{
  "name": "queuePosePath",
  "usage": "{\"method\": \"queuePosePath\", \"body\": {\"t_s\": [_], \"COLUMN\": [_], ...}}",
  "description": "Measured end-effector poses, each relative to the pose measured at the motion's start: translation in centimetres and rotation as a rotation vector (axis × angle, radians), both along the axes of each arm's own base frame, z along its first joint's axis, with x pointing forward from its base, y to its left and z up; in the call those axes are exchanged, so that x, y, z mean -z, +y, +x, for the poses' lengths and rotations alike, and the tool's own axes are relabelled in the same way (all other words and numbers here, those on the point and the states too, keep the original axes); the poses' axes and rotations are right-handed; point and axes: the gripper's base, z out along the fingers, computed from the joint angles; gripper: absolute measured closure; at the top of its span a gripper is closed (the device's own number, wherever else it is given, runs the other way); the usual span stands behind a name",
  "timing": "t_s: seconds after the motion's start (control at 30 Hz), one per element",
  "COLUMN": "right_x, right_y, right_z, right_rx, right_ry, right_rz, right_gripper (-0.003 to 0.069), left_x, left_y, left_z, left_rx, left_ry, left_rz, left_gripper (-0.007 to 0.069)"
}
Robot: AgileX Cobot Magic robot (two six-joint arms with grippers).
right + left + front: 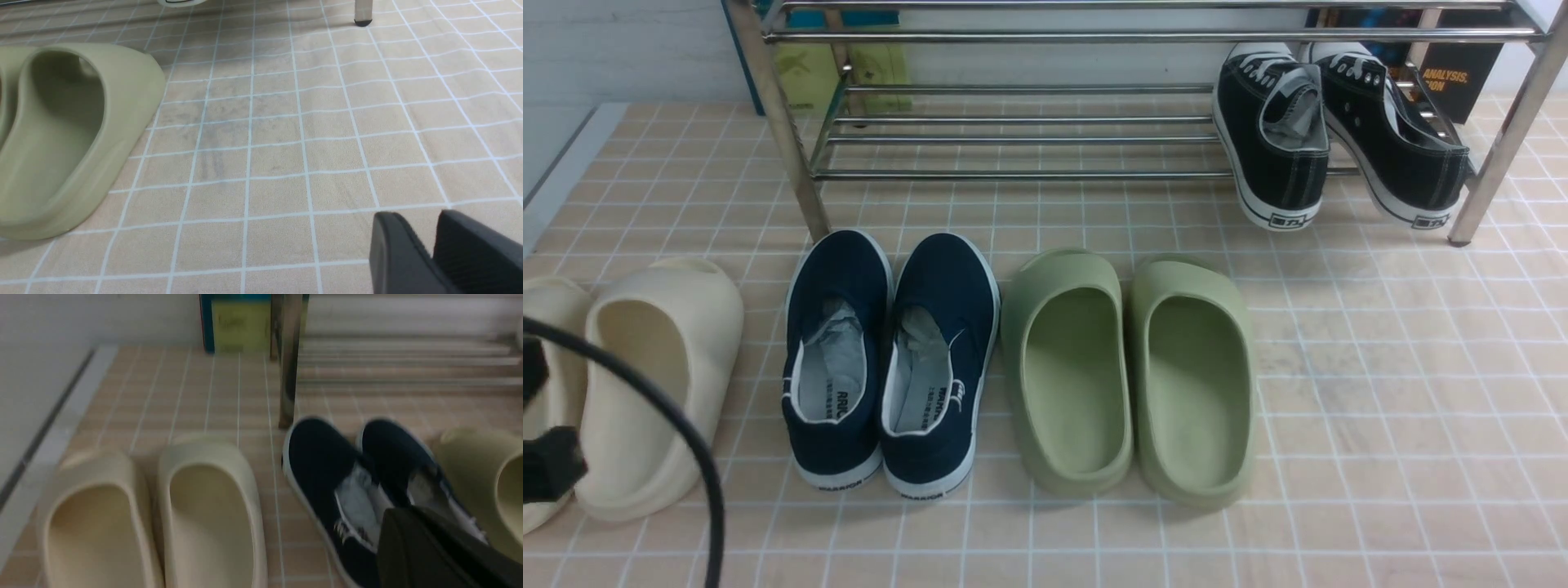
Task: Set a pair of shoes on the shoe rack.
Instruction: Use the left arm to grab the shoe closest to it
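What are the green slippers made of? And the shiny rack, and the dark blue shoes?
The green slippers look like moulded foam or soft rubber: each is one smooth, matte piece with no seams. The shoe rack looks like polished metal, since its bars shine and reflect. The dark blue shoes look like cloth, probably canvas, with white rubbery edges.

Black ribbed right tool (425, 222), black cable (715, 539)

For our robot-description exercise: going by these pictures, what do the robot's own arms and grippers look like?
The right gripper has two black fingers with rounded tips and ribbed pads. The left gripper shows only as a dark, blurred shape. In the front view, a black cable curves beside black parts of the left arm.
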Motion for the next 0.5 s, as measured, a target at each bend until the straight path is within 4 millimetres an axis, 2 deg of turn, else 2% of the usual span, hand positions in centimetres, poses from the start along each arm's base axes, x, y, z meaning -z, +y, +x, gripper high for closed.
{"method": "queuePosePath", "body": {"t_s": [0.07,0.13,0.23,0.3,0.37,0.4,0.5], "right_x": [0.0,0.0,0.0,0.0,0.0,0.0,0.0], "right_y": [0.0,0.0,0.0,0.0,0.0,0.0,0.0], "right_z": [0.0,0.0,0.0,0.0,0.0,0.0,0.0], "right_rx": [0.000,0.000,0.000,0.000,0.000,0.000,0.000], "right_ry": [0.000,0.000,0.000,0.000,0.000,0.000,0.000], "right_rz": [0.000,0.000,-0.002,-0.002,-0.002,-0.002,-0.002], "right_gripper": [0.0494,0.0494,0.0491,0.0488,0.0484,0.0484,0.0484], "left_x": [1.7,2.4,4.6,5.2,6.0,6.2,6.0], "left_y": [-0.3,-0.4,-1.1,-1.4,-1.9,-2.0,-2.6], "left_z": [2.1,3.1,5.6,6.5,8.3,8.3,11.1], "left_rx": [-0.004,-0.011,-0.036,-0.042,-0.037,-0.036,0.026], "left_ry": [0.154,0.214,0.382,0.438,0.547,0.559,0.656], "left_rz": [-0.018,-0.048,-0.165,-0.199,-0.247,-0.248,-0.223], "left_gripper": [0.0622,0.0622,0.0622,0.0622,0.0622,0.0622,0.0610]}}
